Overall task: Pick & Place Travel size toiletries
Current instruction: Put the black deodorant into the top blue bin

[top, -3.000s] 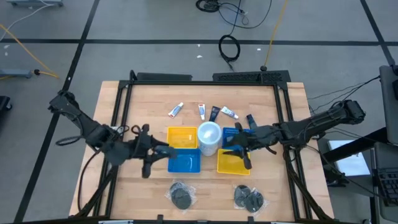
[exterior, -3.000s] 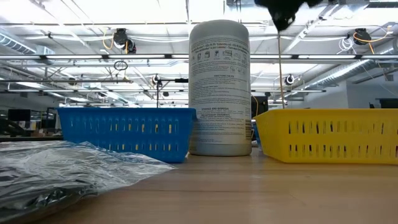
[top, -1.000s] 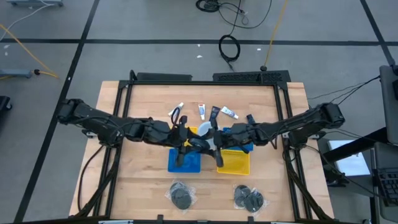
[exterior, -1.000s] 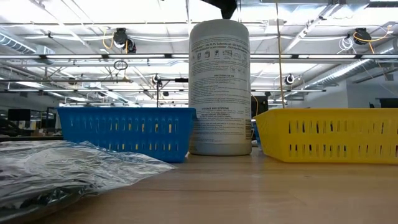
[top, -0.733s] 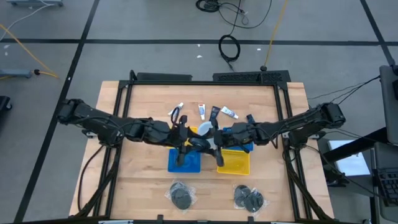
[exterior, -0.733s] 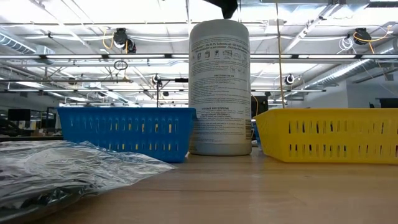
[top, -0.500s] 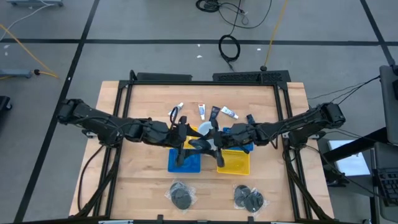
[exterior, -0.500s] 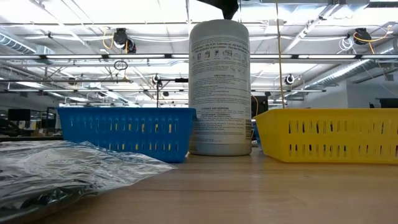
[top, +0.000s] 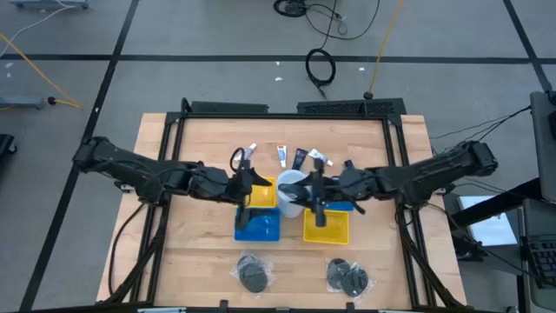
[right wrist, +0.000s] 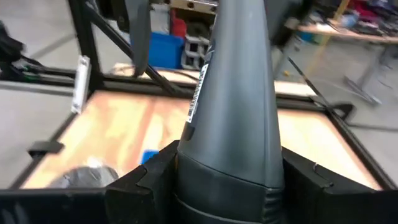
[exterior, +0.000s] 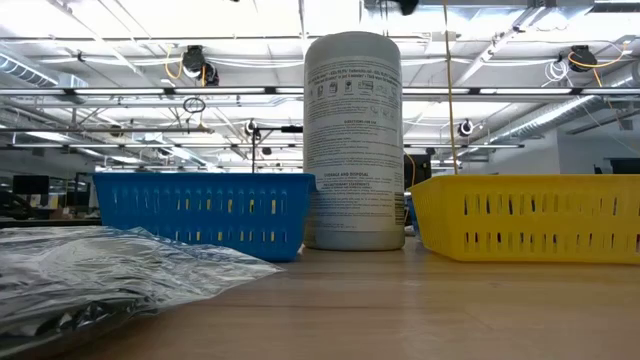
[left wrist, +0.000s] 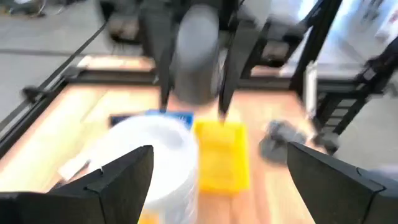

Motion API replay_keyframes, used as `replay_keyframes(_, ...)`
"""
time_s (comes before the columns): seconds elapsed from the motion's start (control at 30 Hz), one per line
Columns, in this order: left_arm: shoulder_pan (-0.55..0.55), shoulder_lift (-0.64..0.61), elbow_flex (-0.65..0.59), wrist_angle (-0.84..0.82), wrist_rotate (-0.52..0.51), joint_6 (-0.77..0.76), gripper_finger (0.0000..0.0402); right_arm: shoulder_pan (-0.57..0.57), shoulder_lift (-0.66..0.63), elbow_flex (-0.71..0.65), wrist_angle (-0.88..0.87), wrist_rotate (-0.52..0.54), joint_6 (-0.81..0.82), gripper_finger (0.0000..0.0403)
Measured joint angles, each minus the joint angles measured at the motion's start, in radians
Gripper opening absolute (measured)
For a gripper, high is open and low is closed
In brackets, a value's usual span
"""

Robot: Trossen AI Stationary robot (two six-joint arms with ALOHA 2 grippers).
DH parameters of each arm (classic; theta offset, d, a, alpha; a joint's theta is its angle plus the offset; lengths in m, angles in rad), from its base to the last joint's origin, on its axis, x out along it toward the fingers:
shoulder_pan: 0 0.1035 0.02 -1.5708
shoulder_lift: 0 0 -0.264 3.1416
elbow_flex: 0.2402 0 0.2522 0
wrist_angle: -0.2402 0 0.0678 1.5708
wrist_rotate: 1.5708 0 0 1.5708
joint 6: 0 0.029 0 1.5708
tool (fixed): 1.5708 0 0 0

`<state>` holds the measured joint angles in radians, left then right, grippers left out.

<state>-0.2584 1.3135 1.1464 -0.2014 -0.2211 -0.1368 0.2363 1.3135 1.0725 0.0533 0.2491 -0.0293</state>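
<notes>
Wooden bench (top: pixel 200 139): right tool (top: pixel 318 207) grips a dark tube (right wrist: pixel 230 93) over the white tub, left tool (top: pixel 246 193) wide open, empty; release should come low, centred.

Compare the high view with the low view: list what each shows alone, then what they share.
Only the high view: both arms, the open left claw, the right claw (its wrist view shows it gripping a dark tube), the row of small tubes behind the baskets, and a second yellow basket. Only the low view: the print on the white tub and the room's ceiling. Both: the tub, the blue basket, the front yellow basket, clear-wrapped pieces.
</notes>
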Motion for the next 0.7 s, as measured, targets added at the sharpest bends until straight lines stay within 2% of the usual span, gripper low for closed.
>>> replay_keyframes(0.27,-0.019,-0.041,0.000,-0.164,-0.195,-0.065,0.0362,0.061,-0.125,0.000,-0.282,0.231,0.117,0.0187)
replay_keyframes(0.5,-0.021,-0.041,0.000,-0.191,-0.207,-0.091,0.0363,0.087,-0.180,0.000,-0.552,0.359,0.285,0.0187)
replay_keyframes(0.63,-0.020,-0.041,0.000,-0.193,-0.207,-0.103,0.0363,0.087,-0.181,-0.006,-0.694,0.379,0.402,0.0187)
replay_keyframes(0.7,-0.020,-0.041,0.000,-0.193,-0.207,-0.104,0.0363,0.087,-0.182,-0.037,-0.698,0.378,0.435,0.0187)
